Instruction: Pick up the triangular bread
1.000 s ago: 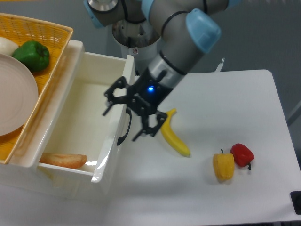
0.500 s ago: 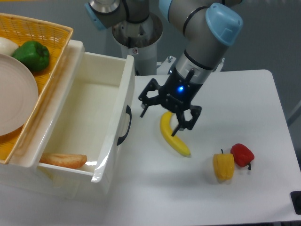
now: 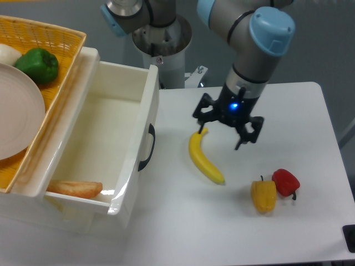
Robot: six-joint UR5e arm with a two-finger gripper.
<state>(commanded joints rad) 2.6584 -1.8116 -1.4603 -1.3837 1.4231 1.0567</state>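
Note:
The triangular bread (image 3: 75, 189), orange-tan with a paler face, lies at the near end inside the open white drawer (image 3: 91, 138). My gripper (image 3: 223, 131) hangs open above the white table (image 3: 288, 111), far right of the drawer, just above and right of the yellow banana (image 3: 203, 158). Nothing sits between its black fingers (image 3: 244, 136). The bread is well away from the gripper, down to the left.
A yellow bell pepper (image 3: 263, 195) and a red pepper (image 3: 286, 182) rest near the table's front right. A wicker basket (image 3: 52, 39) at the left holds a plate (image 3: 16, 116) and a green pepper (image 3: 37, 65). The drawer handle (image 3: 147, 147) faces the banana.
The arm has swung right, from the drawer's front edge to over the table past the banana. The gripper has stayed open and empty. The bread has not moved.

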